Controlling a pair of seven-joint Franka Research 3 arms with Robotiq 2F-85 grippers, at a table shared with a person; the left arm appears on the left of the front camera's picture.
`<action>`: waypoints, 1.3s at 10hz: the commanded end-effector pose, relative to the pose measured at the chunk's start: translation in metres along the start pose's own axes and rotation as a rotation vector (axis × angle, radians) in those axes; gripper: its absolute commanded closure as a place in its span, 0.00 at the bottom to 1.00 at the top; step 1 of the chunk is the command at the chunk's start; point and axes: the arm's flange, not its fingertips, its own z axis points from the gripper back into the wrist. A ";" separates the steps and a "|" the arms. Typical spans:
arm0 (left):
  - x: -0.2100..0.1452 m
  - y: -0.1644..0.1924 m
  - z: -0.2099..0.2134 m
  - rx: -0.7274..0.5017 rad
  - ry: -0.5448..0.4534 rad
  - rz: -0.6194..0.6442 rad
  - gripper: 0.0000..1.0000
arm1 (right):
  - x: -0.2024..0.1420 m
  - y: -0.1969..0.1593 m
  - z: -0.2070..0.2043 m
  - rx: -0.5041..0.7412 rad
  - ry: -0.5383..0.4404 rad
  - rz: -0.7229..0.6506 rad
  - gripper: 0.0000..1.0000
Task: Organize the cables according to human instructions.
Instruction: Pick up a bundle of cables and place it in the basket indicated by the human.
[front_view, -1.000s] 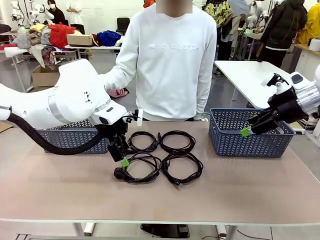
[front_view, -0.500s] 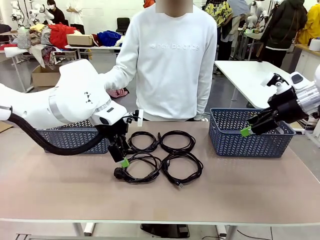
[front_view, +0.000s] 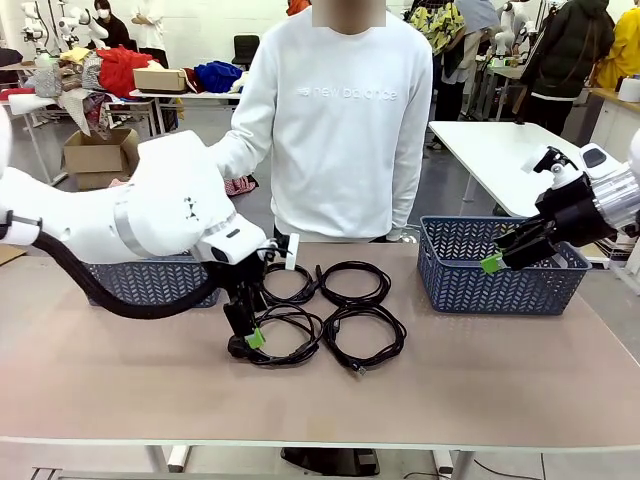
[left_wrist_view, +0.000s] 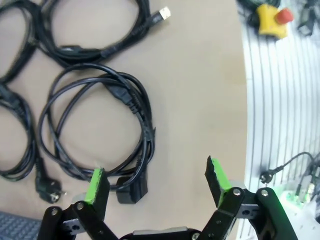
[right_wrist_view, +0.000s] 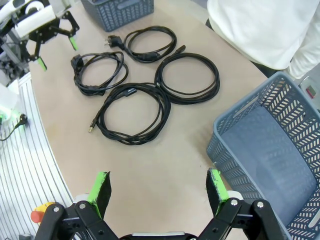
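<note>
- The left gripper hung low over the table, jaws spread wide, gripping nothing.
- Of the four cables, the near-left coil lay flat right under it.
- Its chunky plug sat in the gap between the jaws, close beside one green pad; most of the loop lay ahead of the fingertips.
- The other three coils lay alongside, mid-table.
- The right gripper hovered at the right basket, jaws wide and empty, well apart from the cables.
</note>
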 end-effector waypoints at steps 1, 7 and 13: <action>0.006 0.005 -0.012 -0.002 0.049 -0.040 0.00 | 0.000 -0.005 -0.002 0.014 -0.026 0.021 0.00; 0.021 0.001 -0.056 0.006 0.164 -0.097 0.00 | 0.000 -0.005 -0.002 0.014 -0.026 0.021 0.00; 0.026 0.006 -0.077 0.005 0.209 -0.095 0.00 | 0.000 -0.005 -0.002 0.014 -0.026 0.021 0.00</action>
